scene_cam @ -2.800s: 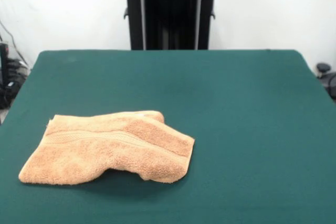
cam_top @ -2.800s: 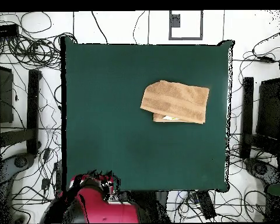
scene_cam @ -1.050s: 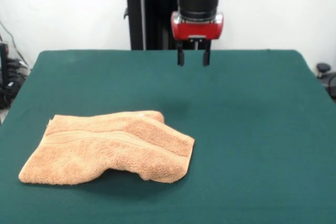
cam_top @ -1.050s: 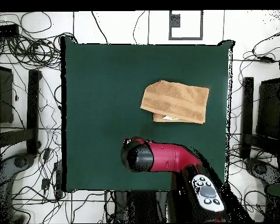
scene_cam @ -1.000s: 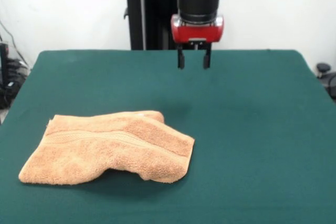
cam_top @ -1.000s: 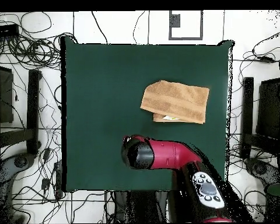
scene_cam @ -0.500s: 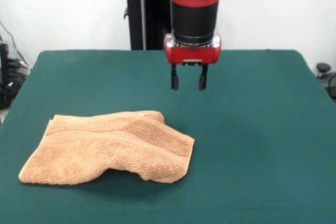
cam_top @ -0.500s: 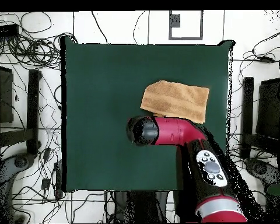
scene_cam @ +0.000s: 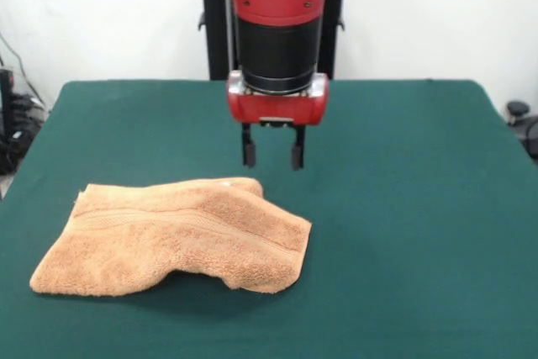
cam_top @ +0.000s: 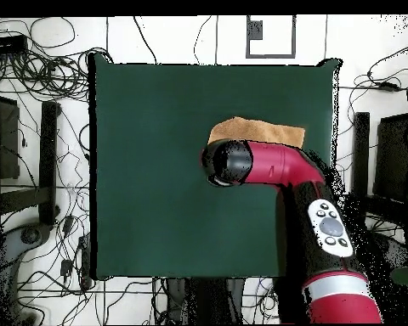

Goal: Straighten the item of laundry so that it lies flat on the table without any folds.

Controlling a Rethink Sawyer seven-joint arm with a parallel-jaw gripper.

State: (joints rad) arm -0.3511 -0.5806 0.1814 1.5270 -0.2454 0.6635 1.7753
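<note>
The orange-tan terry towel (scene_cam: 172, 235) lies folded over on the dark green table (scene_cam: 403, 208), at the front left in the front view, with its band stripe running across the top layer. My gripper (scene_cam: 273, 157) is open and empty. It hangs just above the towel's far right corner, apart from the cloth. In the overhead view the red arm (cam_top: 271, 165) covers most of the towel (cam_top: 263, 130); only its far strip shows.
The black pedestal (scene_cam: 273, 31) stands behind the table's far edge. Cables (cam_top: 37, 93) and stands lie on the floor around the table in the overhead view.
The arm has come in over the table and moved down and toward the towel; the gripper now hangs just above its far right corner. The towel has not moved.
</note>
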